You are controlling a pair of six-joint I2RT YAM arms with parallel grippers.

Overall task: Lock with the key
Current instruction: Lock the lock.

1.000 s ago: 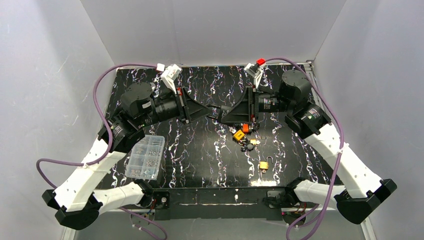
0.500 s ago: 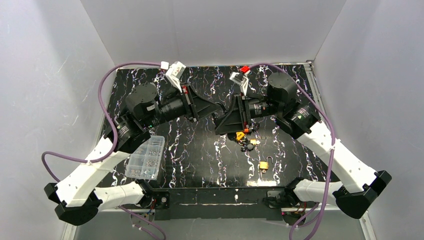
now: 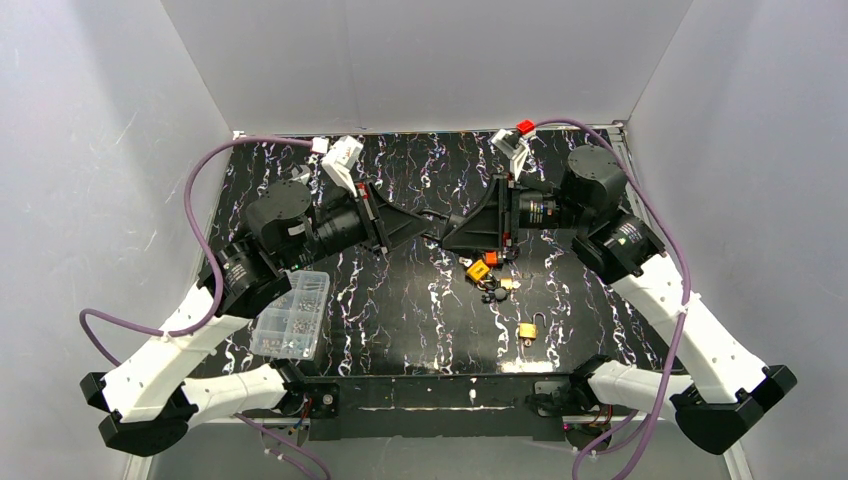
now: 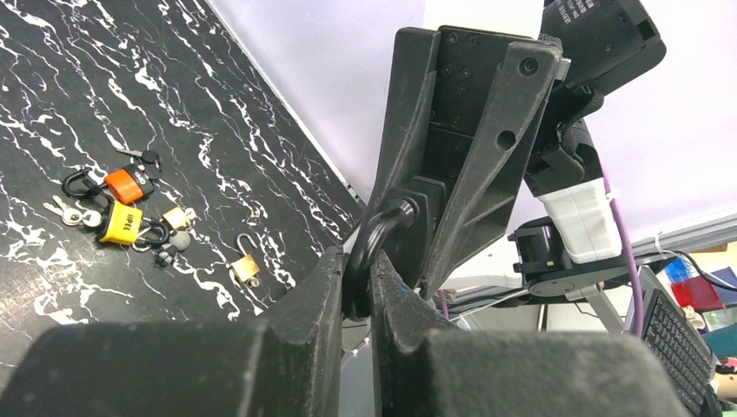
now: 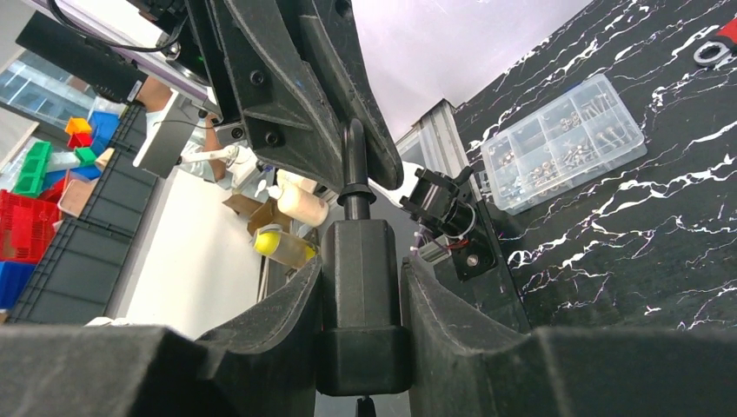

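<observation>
A black padlock (image 5: 361,295) hangs above the table's middle, held between both arms. My right gripper (image 5: 361,291) is shut on its body. My left gripper (image 4: 356,287) is shut on its black shackle (image 4: 375,233). In the top view the two grippers meet tip to tip, left gripper (image 3: 430,232) against right gripper (image 3: 455,236), and the lock is mostly hidden between them. A small dark tip (image 5: 359,406) pokes out under the lock body; I cannot tell if it is a key. Silver keys (image 4: 69,211) lie on the table beside the other padlocks.
Below the grippers lies a pile with an orange padlock (image 3: 489,258), a yellow padlock (image 3: 477,270) and keys. A brass padlock (image 3: 527,331) with its shackle open lies nearer the front. A clear parts box (image 3: 293,313) stands at the front left.
The right gripper moved left and the left gripper slightly right, then both came back to about where they began. Both grips on the black padlock stayed the same.
</observation>
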